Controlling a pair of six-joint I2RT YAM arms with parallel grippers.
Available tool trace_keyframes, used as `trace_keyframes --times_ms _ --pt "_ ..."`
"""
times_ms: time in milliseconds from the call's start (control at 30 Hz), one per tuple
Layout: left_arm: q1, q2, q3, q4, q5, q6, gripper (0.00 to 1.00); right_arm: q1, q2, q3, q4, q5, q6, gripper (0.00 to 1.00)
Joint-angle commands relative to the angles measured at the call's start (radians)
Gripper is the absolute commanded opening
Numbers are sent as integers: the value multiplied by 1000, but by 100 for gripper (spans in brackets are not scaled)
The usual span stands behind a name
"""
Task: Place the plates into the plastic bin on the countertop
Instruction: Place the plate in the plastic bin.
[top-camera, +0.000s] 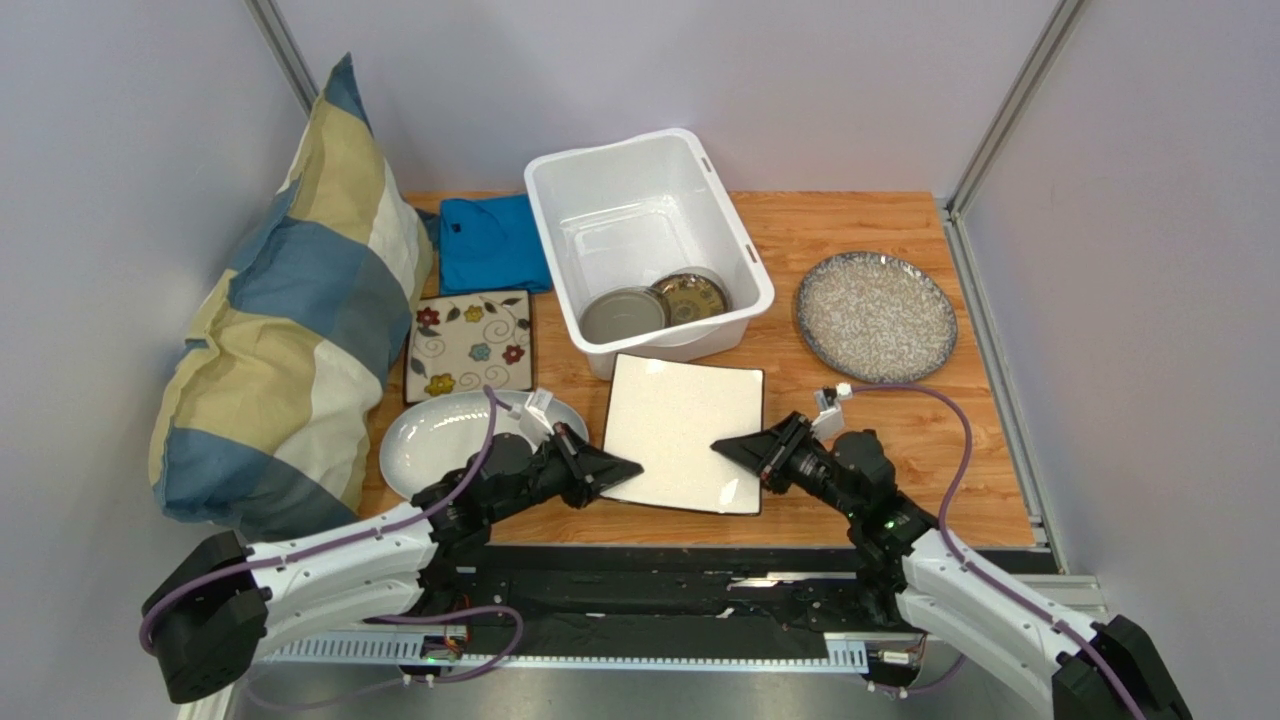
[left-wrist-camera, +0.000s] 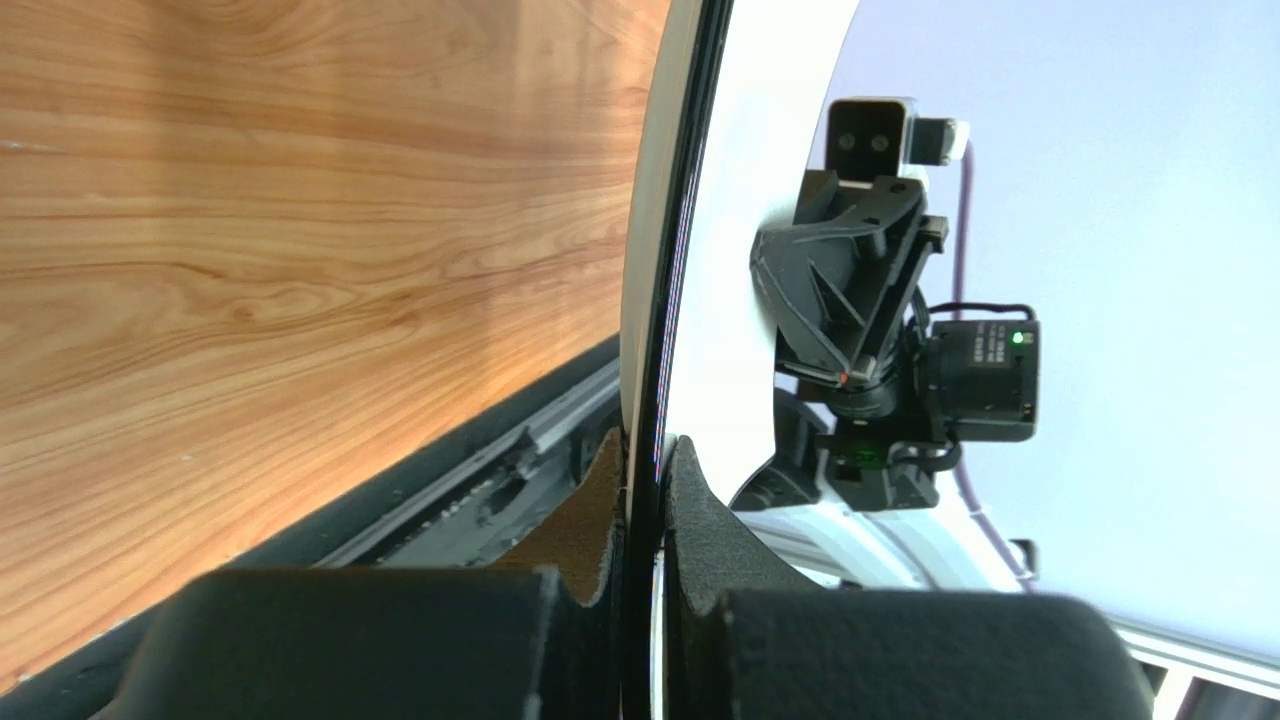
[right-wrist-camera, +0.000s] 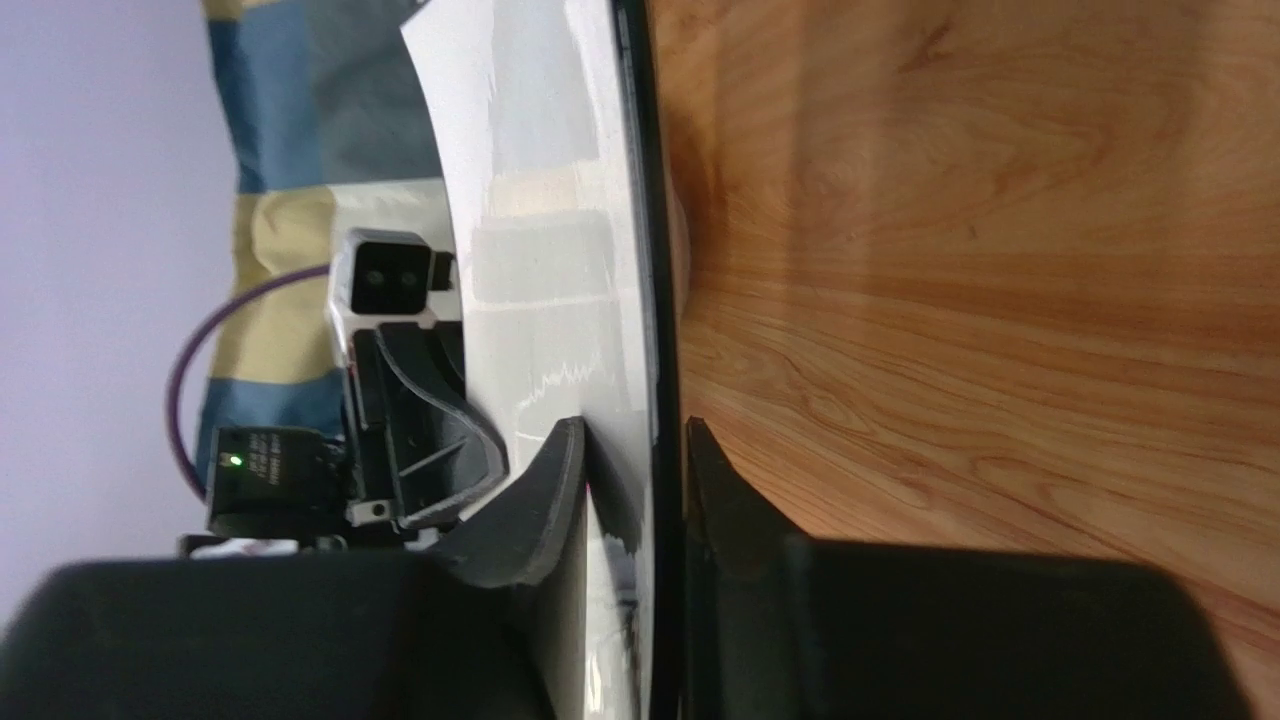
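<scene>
While both arms reach in from the near edge, the plain white square plate (top-camera: 684, 428) is held above the countertop (top-camera: 842, 420) just in front of the plastic bin (top-camera: 669, 356), outside it.

Left gripper (top-camera: 628, 468): at the plate's near-left edge. The wrist view shows the two fingers pressed against the thin rim from both sides, with no gap; it grips the plate.

Right gripper (top-camera: 721, 447): at the plate's near-right edge. The fingers straddle the rim at a narrow spacing. Cannot tell whether they actually press on it.

The plate is lifted clear of the wood.

Bin: at the back centre, set at an angle. Two small round plates lie inside at its near end, a grey one (top-camera: 624, 315) and a darker one (top-camera: 691, 296) beside it.

Plates on the countertop:
- grey-speckled round plate (top-camera: 875, 315), right of the bin
- floral square plate (top-camera: 469, 345), left of the bin
- white oval platter (top-camera: 443, 440), near left, partly under the left arm

Folded blue cloth (top-camera: 489, 243) at the back left. Striped pillow (top-camera: 286, 330) leaning at the left wall.

Writing: small white print on the black module (left-wrist-camera: 984, 360) on the right wrist is too small to read. A green light glows beside it.
</scene>
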Motion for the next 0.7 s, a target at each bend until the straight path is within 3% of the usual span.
trace_keyframes --times_ms 0,33,133,233,267,367,467,667 --pt "-39 18 83 142 97 75 1 48 -60 57 74 -95 -43 7" --pt "-39 15 83 139 94 77 3 48 -77 54 63 -86 -39 0" --pt "-39 10 97 108 86 98 15 49 -146 54 1 -66 -39 0" --pt "-39 7 125 64 86 133 44 49 -213 78 -83 -36 -61 0" --pt "-37 4 134 49 86 146 59 49 -232 91 -144 -27 -73 0" --pt "-30 -25 183 -52 80 205 90 46 -289 178 -286 28 -153 0" --pt "-7 -83 241 -187 68 281 99 11 -312 265 -400 51 -217 0" --pt "100 -246 310 -464 86 411 99 -121 -237 394 -493 -39 -315 0"
